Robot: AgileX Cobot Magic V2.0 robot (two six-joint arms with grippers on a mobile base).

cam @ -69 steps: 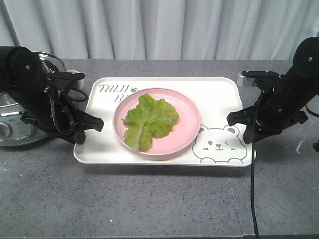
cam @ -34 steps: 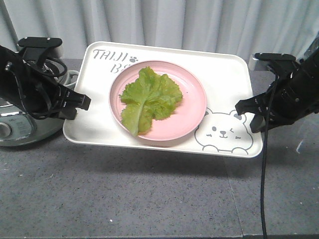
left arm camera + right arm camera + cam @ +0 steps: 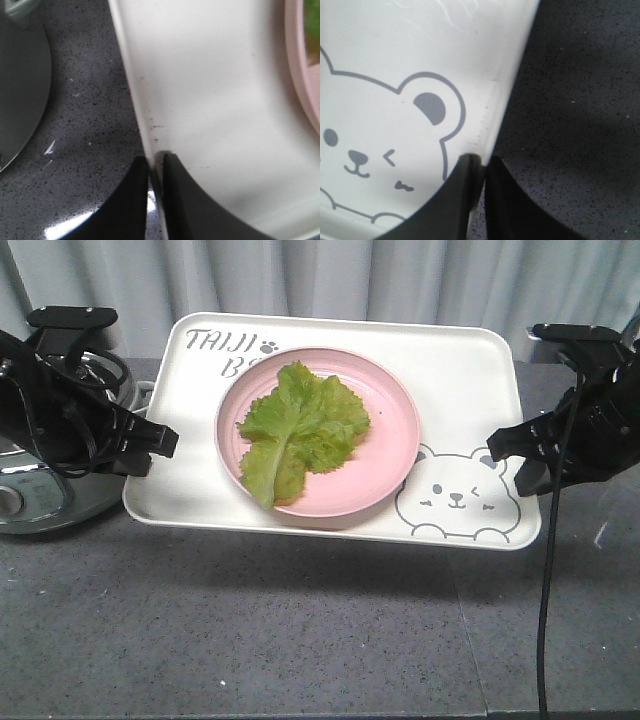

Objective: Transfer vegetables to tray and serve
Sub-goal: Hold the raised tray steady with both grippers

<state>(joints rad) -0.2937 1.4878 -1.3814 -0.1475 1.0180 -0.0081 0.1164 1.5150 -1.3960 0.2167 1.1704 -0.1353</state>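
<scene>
Left gripper (image 3: 163,444) (image 3: 155,161): it is clamped on the left rim of the tray (image 3: 470,380) (image 3: 210,100); in the wrist view the rim's edge is seen pinched in the thin gap between the two black fingers.
Right gripper (image 3: 500,446) (image 3: 480,163): it is closed narrowly on the tray's right rim, one finger on the printed side and the other on the outer side.
Tray (image 3: 420,45): it is held by both short ends, clear of the countertop (image 3: 300,630) (image 3: 90,115) (image 3: 580,100), on which its shadow is cast; the far edge is tipped up towards the curtain (image 3: 350,280).
Pink plate (image 3: 385,455) (image 3: 301,75): it is set on the tray, left of centre, well apart from both grippers.
Lettuce leaf (image 3: 300,430): it is laid flat on the pink plate with its pale rib running towards the near-left rim; its near-left end lies over the plate's edge.
Bear drawing (image 3: 455,505) (image 3: 431,107): it is printed in the tray's near-right corner, just beside the right gripper.
Lettering (image 3: 225,340): it is found at the far-left corner and is partly hidden by the plate.
Appliance (image 3: 40,505) (image 3: 20,75): a silver-and-green unit is stood on the countertop behind the left arm, near the tray's left rim but apart from it.
Cable (image 3: 545,620): a black lead is hung from the right arm down past the front of the counter.
</scene>
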